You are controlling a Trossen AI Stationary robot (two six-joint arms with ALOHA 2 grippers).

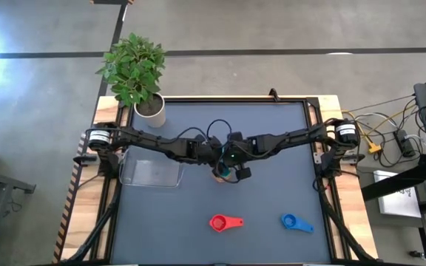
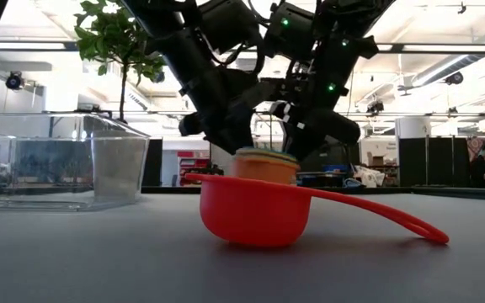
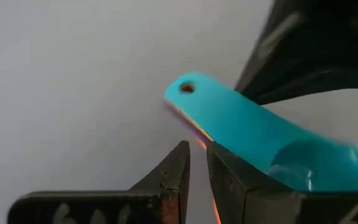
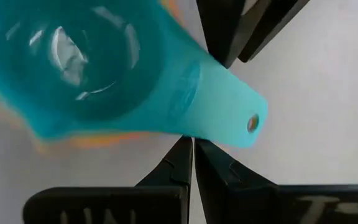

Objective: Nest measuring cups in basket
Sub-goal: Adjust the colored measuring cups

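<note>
Overhead, both grippers meet mid-table over the nested stack (image 1: 222,173), the basket (image 1: 152,172) just beside the left arm. Level across, the stack rests on the table behind the red cup (image 2: 255,209). Left gripper (image 3: 197,163) is beside the stacked handles (image 3: 229,121); right gripper (image 4: 193,157) is closed, empty.

Both arms crowd the desk (image 1: 255,124) centre over the stacked cups (image 2: 264,164); you have open room around the red cup (image 1: 224,222) and blue cup (image 1: 296,222).
</note>
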